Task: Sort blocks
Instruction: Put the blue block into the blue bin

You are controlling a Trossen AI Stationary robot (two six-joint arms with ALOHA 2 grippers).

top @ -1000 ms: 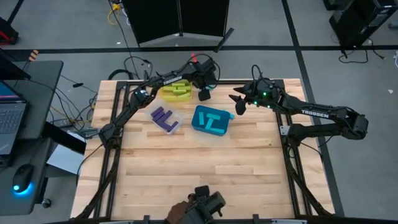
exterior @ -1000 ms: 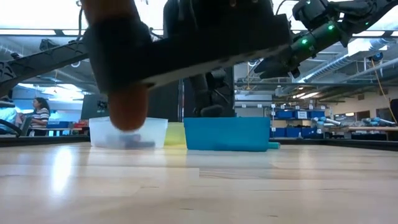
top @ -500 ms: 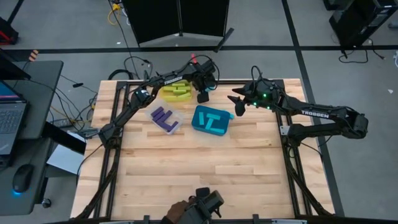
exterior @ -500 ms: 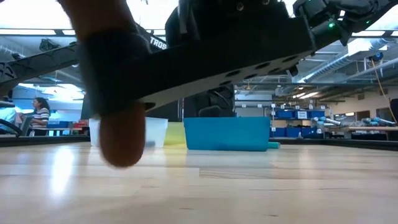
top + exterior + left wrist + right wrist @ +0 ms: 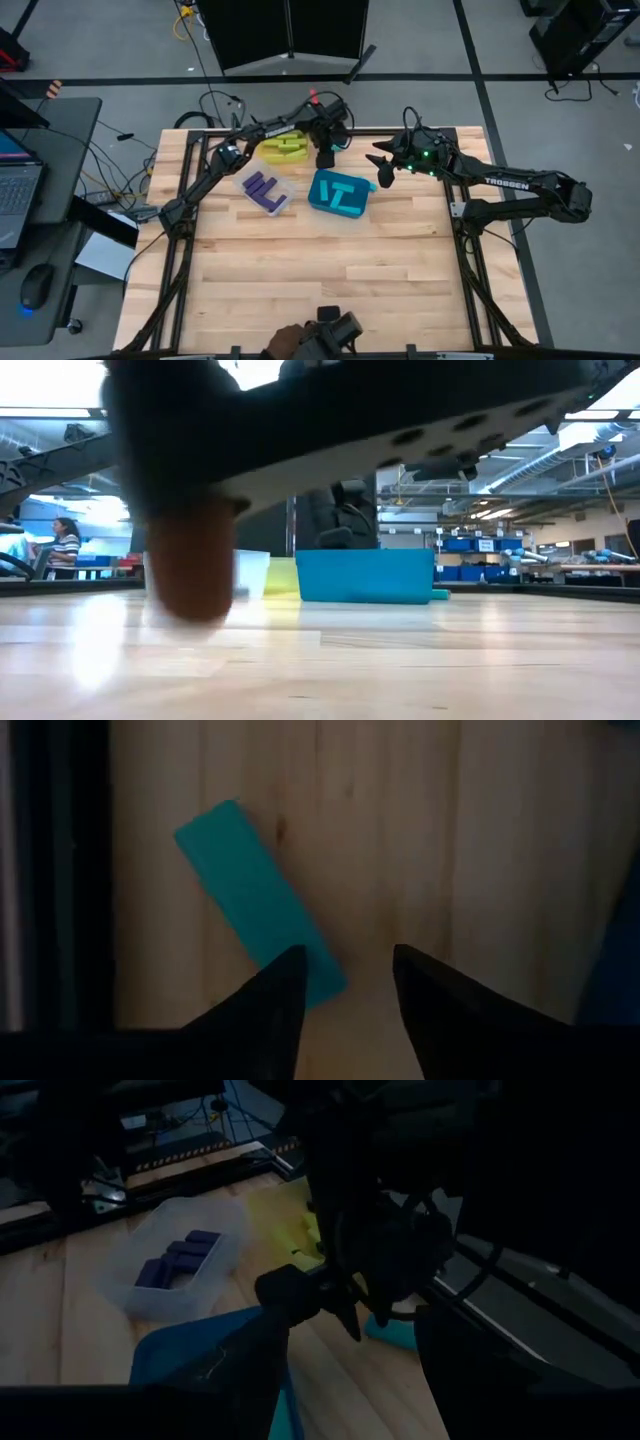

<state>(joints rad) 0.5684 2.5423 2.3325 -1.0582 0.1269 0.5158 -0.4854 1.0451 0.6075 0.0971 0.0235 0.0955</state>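
While left gripper hovers, smooth oblong cyan block, grained wooden table

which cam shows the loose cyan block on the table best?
Left wrist view: the cyan block lies bare on the wood, tilted, ahead of the left pincer. Right wrist view shows part of it; the high and low views barely show it.

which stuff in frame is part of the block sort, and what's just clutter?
Job:
- cyan block loose on the table, under the left end effector
- purple blocks in the clear bin
- cyan blocks in the teal bin
- yellow bin

Lying about:
- laptop
- mouse
- floor cables
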